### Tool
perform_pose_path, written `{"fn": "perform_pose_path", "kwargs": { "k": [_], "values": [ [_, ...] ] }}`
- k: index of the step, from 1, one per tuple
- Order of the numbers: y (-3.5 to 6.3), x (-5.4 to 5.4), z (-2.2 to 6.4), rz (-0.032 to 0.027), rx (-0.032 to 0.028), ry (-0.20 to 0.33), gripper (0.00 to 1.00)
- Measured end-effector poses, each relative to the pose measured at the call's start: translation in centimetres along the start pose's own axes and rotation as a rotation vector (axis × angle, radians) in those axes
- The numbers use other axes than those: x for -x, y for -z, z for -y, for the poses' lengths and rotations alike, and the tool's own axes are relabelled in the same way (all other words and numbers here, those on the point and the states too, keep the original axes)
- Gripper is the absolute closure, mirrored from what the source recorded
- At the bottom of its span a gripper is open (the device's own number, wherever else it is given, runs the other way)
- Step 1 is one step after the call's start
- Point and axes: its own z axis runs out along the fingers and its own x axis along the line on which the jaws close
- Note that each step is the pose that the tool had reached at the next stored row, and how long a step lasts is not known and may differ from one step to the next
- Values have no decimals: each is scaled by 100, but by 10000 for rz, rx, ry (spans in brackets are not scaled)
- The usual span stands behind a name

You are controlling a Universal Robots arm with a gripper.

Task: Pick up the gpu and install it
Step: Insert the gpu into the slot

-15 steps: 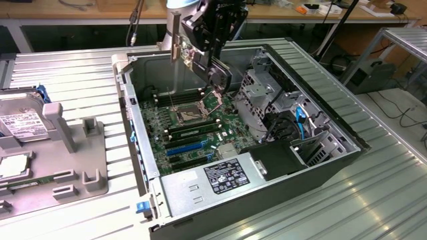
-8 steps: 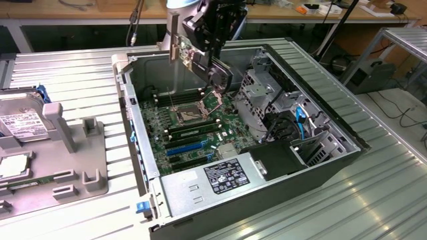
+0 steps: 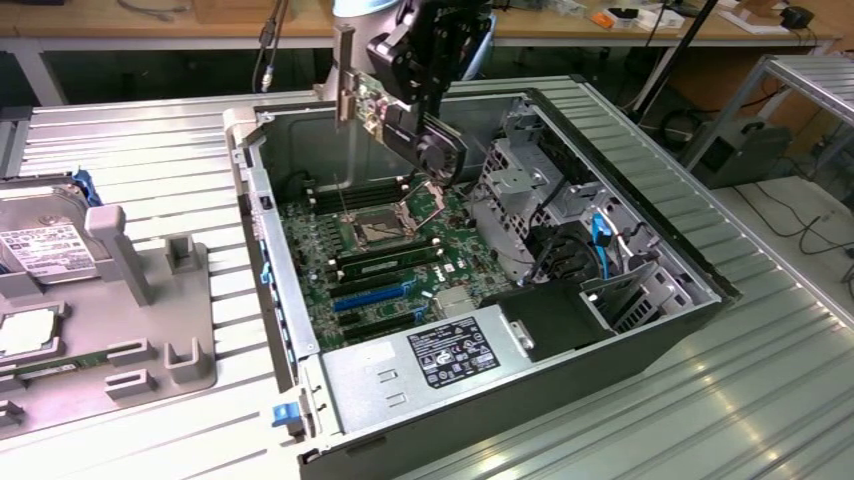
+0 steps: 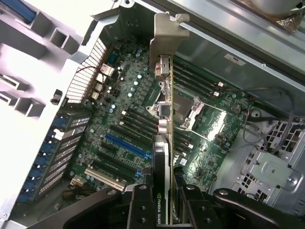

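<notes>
My jaws are clamped on the gpu [image 3: 380, 113], held above the open case [image 3: 271, 260] so its edge faces the board [image 4: 121, 117].

Exterior high, oblique; wrist close, downward; shared: motherboard [image 3: 304, 243] [image 4: 125, 98].

We are pointing our black two-fingered gripper [image 4: 166, 202] downward, its fingers [image 4: 140, 210] pinching the thin, black-faced, pale-bracketed gpu [image 4: 163, 148] edgewise.
</notes>
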Motion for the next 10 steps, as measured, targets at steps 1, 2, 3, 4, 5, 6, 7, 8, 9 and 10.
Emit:
{"fn": "perform_pose_path", "kwargs": {
  "k": [1, 2, 3, 4, 5, 6, 7, 8, 9, 10],
  "values": [
    [0, 0, 0, -1, 1, 51, 73],
    [0, 0, 0, -1, 3, 163, 73],
    [0, 0, 0, -3, 5, 276, 73],
    [0, 0, 0, -3, 6, 341, 73],
    [0, 0, 0, -3, 6, 373, 73],
    [0, 0, 0, -4, 7, 424, 73],
    [0, 0, 0, -4, 8, 466, 73],
    [0, 0, 0, -5, 9, 520, 73],
    [0, 0, 0, -6, 10, 566, 73],
    [0, 0, 0, -7, 10, 639, 73]
  ]
}}
